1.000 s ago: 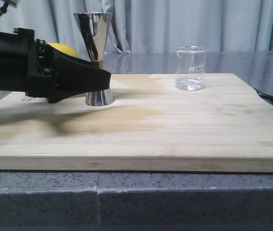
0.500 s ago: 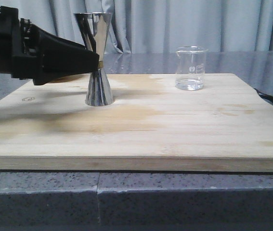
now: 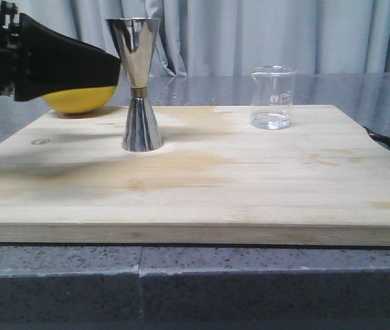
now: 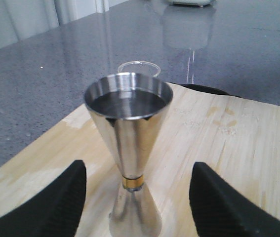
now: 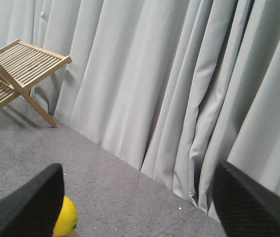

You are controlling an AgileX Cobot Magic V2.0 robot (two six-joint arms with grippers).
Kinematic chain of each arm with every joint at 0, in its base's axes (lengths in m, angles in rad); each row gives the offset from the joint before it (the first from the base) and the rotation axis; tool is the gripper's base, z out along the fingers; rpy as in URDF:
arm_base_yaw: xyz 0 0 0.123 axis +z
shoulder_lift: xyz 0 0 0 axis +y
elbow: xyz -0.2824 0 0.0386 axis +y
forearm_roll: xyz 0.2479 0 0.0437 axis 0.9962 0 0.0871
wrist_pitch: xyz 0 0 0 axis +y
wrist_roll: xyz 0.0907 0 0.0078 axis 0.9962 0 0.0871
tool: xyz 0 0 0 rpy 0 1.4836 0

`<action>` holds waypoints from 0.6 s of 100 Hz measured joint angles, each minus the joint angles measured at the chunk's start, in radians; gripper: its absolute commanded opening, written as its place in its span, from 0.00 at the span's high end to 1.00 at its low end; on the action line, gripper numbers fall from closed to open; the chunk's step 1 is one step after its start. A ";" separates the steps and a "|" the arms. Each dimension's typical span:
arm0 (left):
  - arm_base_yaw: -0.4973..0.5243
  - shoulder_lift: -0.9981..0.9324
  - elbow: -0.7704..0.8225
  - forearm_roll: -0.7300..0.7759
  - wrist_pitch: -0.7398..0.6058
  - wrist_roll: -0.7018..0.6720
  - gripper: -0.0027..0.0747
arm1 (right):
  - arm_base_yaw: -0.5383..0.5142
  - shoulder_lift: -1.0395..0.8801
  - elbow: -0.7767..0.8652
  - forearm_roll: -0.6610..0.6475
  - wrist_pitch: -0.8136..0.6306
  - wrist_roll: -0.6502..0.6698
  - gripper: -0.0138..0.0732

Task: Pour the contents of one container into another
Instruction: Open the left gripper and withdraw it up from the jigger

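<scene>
Steel jigger [image 4: 130, 148] just beyond left tool [image 4: 137, 197] fingers

- Two black fingers [image 5: 23, 210] of the right gripper [image 5: 140, 207] rise from the lower corners of the right wrist view, set wide apart with nothing between them.
- Pale grey curtains [image 5: 169, 84] hang in long vertical folds across most of the background.
- A slatted wooden rack [image 5: 16, 74] stands at the far side on crossed legs, its slatted top tilted.
- A grey speckled surface [image 5: 110, 197] runs from the curtains toward the camera.
- Part of a yellow lemon [image 5: 66, 217] shows just beside one finger, partly hidden by it.
- A small dark object sits at the frame edge; what it is cannot be told.
</scene>
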 measured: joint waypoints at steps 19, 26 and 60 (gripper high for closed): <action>0.069 -0.092 0.000 0.018 0.000 -0.041 0.42 | 0.000 0.000 0.000 0.000 0.036 0.000 0.23; 0.099 -0.128 0.000 0.022 0.000 -0.053 0.42 | 0.000 0.000 0.000 0.000 0.047 0.000 0.23; 0.259 -0.311 0.004 -0.240 0.100 -0.094 0.42 | -0.025 0.000 -0.049 0.051 0.389 0.000 0.23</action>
